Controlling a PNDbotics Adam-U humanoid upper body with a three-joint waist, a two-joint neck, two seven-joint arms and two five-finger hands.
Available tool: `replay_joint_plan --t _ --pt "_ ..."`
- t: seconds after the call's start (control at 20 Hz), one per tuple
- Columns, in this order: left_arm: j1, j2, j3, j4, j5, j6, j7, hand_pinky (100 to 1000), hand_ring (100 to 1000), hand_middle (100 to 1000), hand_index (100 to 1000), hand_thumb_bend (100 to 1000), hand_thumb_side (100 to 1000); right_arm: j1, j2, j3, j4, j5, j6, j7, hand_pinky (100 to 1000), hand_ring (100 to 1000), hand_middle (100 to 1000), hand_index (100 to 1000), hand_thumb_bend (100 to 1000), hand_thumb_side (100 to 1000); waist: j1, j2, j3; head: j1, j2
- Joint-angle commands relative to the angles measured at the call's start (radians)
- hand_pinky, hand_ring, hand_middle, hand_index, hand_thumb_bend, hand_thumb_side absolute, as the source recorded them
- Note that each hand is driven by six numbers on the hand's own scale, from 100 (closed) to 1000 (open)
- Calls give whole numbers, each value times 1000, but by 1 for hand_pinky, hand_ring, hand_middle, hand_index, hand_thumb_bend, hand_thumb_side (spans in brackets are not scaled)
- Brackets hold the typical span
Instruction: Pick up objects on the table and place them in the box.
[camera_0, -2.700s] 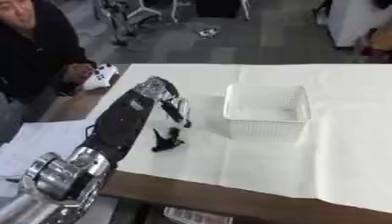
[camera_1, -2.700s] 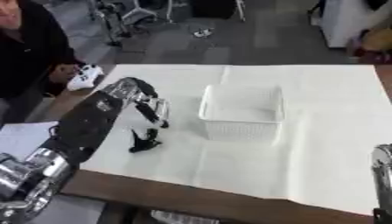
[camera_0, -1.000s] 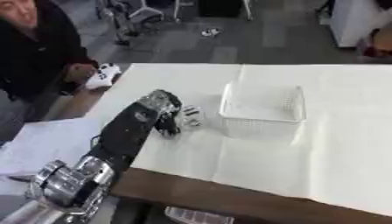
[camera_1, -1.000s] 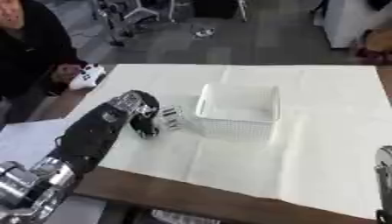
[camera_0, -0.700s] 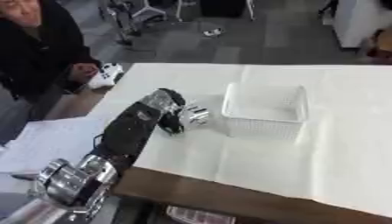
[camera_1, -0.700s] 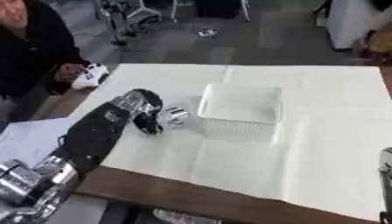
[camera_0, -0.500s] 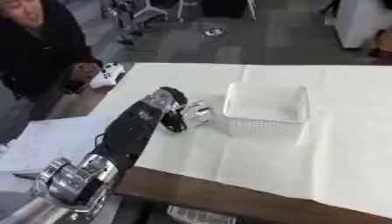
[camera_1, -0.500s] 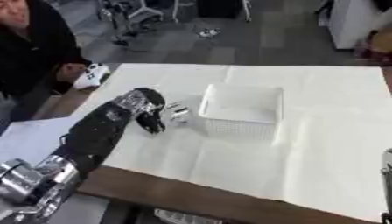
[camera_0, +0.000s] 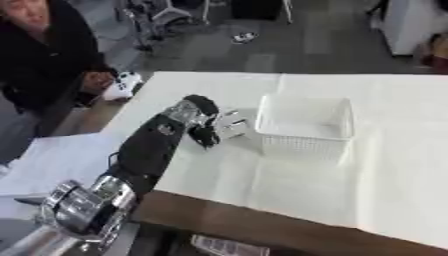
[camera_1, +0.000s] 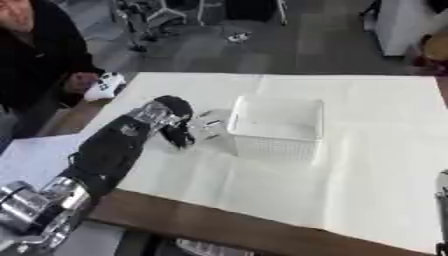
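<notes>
You're working over a table (camera_0: 385, 165) draped in a creased white cloth (camera_0: 306, 180); past it lies a grey floor with chair bases at 12 o'clock. The white mesh box (camera_0: 306, 122) sits near the middle. Your left hand (camera_0: 214, 127) is just at the box's 9 o'clock wall, fingers curled round a small black object (camera_0: 203, 136) held above the cloth; its long axis can't be made out. Only a sliver of your right arm (camera_1: 442, 210) shows at 4 o'clock, so you can't tell how that hand is set. No writing is readable.
</notes>
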Motion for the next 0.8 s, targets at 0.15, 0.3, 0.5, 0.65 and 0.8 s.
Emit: replay_joint_plan --t 0.15,0.3,0.5,0.65,0.8 --pt "-22 30 -8 -14 13 14 64 100 100 100 164 100 538 -18 5 1 -13 3 -1 -2 431 528 568 824 248 1000 -2 -16 0 15 -4" --pt "-26 31 -8 -10 5 18 65 100 100 100 164 100 538 -18 5 1 -13 3 -2 -2 431 528 568 824 246 1000 -2 -17 0 16 -4" --pt "-31 35 -7 -12 1 20 72 100 100 100 163 100 539 -18 5 1 -13 4 -2 -3 431 528 568 824 246 1000 -1 -17 0 17 -3" --pt "-36 40 -8 -13 -3 22 75 100 100 100 163 100 540 -17 5 2 -13 4 -2 -3 432 528 569 824 246 1000 0 -18 0 18 -2" --pt "-44 45 -12 -14 -17 23 74 100 100 100 161 100 543 -17 5 2 -13 4 -2 -3 432 529 569 824 244 1000 1 -20 0 19 -1"
